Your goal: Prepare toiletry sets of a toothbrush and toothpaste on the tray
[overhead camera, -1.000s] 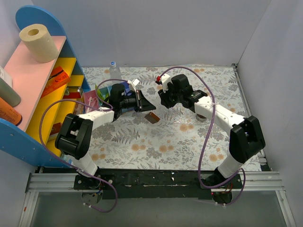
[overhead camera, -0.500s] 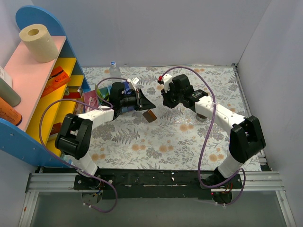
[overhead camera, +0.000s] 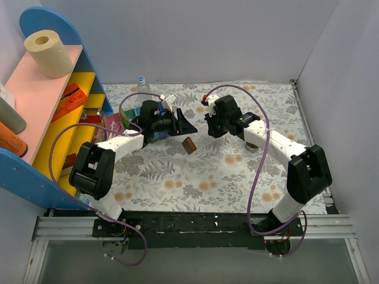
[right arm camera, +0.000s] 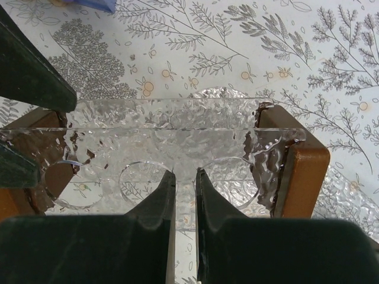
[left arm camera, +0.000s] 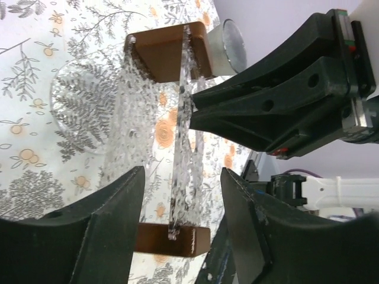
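The tray (right arm camera: pixel 177 127) is clear, dimpled plastic with round holes and brown end blocks, one seen from above (overhead camera: pixel 188 145). It is held up off the floral table. My right gripper (right arm camera: pixel 185 177) is shut on the clear strip between two holes and also shows from above (overhead camera: pixel 208 127). My left gripper (left arm camera: pixel 180 201) is open, its jaws on either side of the tray's thin edge (left arm camera: pixel 180 148) without touching it; from above it sits at the tray's left (overhead camera: pixel 182 125). The toothbrush and the toothpaste tubes are out of view.
A blue and yellow shelf (overhead camera: pixel 59 118) with a paper roll (overhead camera: pixel 47 53) stands at the left. A blue box (overhead camera: pixel 159 107) lies behind the left gripper, with a bottle (overhead camera: pixel 141 83) at the back. A round metal piece (left arm camera: pixel 228 40) sits near the right arm.
Both grippers have shifted slightly. The tray between them has turned a little, and its brown end has stayed near the same spot.
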Robot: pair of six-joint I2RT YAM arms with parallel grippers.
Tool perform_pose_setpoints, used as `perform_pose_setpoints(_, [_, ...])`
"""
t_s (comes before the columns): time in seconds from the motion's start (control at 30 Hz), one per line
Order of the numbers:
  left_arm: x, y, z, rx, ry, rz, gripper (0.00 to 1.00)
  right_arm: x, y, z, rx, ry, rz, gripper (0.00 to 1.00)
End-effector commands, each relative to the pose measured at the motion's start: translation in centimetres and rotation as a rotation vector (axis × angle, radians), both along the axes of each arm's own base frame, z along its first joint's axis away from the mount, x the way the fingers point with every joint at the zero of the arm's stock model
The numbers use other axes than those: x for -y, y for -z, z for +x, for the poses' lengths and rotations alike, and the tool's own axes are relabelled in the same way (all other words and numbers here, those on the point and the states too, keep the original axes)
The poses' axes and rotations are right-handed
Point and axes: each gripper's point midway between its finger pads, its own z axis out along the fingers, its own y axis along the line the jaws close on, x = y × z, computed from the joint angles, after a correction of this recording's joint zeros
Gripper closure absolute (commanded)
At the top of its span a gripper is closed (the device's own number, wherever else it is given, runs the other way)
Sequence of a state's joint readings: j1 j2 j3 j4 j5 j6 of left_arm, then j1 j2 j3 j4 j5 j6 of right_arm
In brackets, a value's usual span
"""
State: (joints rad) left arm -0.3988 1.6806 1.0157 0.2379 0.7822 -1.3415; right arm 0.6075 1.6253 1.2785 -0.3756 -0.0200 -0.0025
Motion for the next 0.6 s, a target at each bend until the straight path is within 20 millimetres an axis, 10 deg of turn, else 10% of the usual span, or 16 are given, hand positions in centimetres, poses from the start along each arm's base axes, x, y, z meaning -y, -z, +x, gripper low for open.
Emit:
perform_pose_setpoints(0.0, [-0.3,-2.3,1.2,0.115,-0.041,0.024,0.42,0.4,-2.7,0.4,0.055,0.068,0.041,0.99])
perform_pose_setpoints(0.2, [-1.9,-3.8,2.6,0.228,-0.167,0.081,0.19,1.2,-2.0,0.4,0.026,0.162,0.036,0.99])
perform_pose_setpoints(0.57, [-4.3,-5.4,3.2,0.314,-0.308,0.142,0.14,2.5,-1.1,1.2,-0.024,0.362,0.04,0.99])
